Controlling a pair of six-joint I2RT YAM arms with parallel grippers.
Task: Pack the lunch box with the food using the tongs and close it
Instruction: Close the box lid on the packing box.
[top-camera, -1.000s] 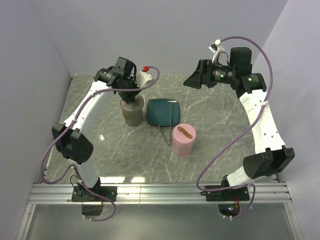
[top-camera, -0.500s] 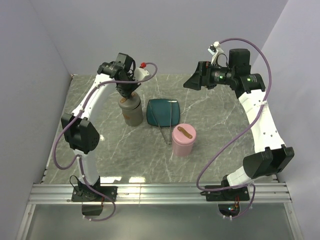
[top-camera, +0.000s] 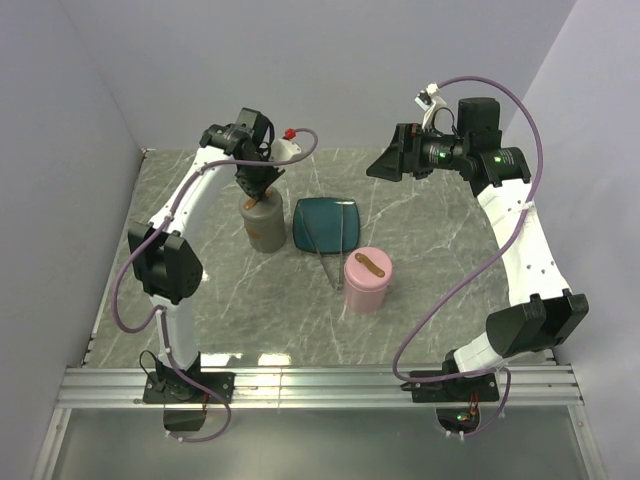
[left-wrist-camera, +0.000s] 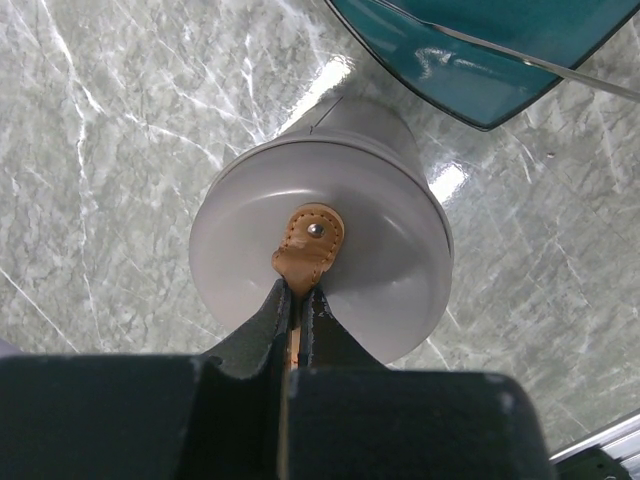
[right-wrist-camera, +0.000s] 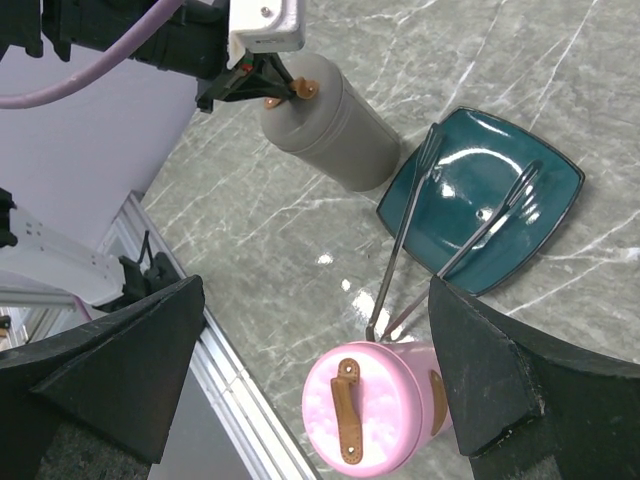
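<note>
A grey cylindrical lunch box (top-camera: 265, 228) stands left of the teal plate (top-camera: 340, 225). Its lid (left-wrist-camera: 380, 250) is on, with a brown leather strap (left-wrist-camera: 312, 240) on top. My left gripper (left-wrist-camera: 298, 292) is shut on that strap from above, and the same grip shows from the right wrist (right-wrist-camera: 268, 88). The silver tongs (top-camera: 324, 245) lie across the plate (right-wrist-camera: 500, 190), their joined end (right-wrist-camera: 372, 335) near a pink container (top-camera: 367, 282). My right gripper (top-camera: 383, 166) hangs open high above the table, angled towards the pink container (right-wrist-camera: 385, 415). The food is out of view.
The pink cylinder has a brown strap on its lid (right-wrist-camera: 346, 408) and stands right of the tongs' joined end. Purple cables loop off both arms. A metal rail (top-camera: 320, 385) runs along the near table edge. Walls close the left, back and right.
My left arm's elbow has swung away from the left wall and the wrist has turned over the grey lunch box, still pinching the strap. The right arm has barely moved.
</note>
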